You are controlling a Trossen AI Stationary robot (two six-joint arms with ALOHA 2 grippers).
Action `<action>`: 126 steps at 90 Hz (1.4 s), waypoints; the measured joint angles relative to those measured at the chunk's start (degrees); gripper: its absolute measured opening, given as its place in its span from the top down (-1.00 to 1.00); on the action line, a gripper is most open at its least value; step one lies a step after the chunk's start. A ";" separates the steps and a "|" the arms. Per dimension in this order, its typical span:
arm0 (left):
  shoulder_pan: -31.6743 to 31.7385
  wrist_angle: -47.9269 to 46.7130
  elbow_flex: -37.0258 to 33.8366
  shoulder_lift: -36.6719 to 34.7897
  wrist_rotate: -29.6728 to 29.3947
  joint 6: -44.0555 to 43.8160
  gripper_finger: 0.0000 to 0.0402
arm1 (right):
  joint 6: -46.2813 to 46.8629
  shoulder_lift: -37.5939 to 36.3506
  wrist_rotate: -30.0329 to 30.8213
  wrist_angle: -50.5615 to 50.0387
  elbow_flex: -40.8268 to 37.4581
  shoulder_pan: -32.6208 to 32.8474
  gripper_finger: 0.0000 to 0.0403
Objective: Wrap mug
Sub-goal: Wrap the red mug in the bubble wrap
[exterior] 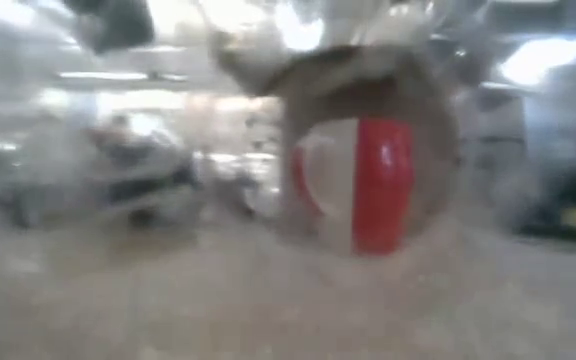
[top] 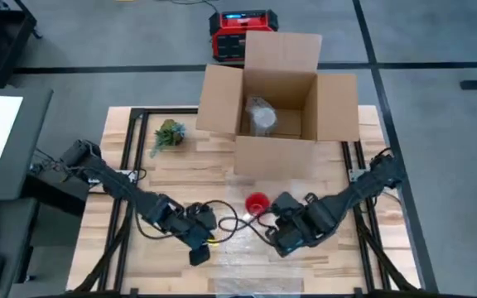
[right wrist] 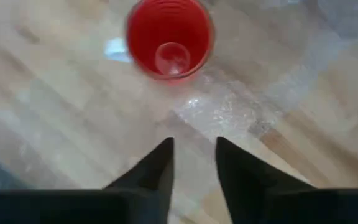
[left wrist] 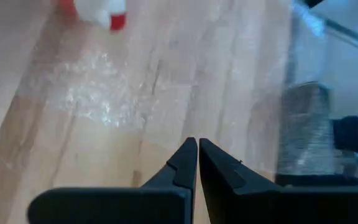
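Wood table (top: 164,178) | red mug (top: 257,203) bare on clear wrap (top: 247,248) | left gripper (top: 199,252) at 7 o'clock, pinched closed | right gripper (top: 281,242) at 5 o'clock, narrowly parted, empty | wrapping apparently unstarted.

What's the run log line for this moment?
mug upright, unwrapped | bubble wrap flat on table | left gripper shut | right gripper open

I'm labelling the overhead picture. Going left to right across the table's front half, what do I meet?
Left claw → red mug → right claw. The mug and the right claw lie close together.
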 joint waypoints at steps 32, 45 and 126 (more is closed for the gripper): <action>0.75 0.04 0.00 -2.10 0.04 1.12 1.00 | -6.87 0.07 -7.85 15.10 -11.27 -13.29 -0.30; 0.55 0.39 0.00 -2.10 0.04 0.50 1.00 | -9.82 0.00 -11.82 18.06 -13.41 -17.19 -0.22; 14.42 15.91 0.08 12.39 -3.32 18.82 1.00 | -3.84 -3.67 -16.39 12.48 -14.93 -4.90 0.98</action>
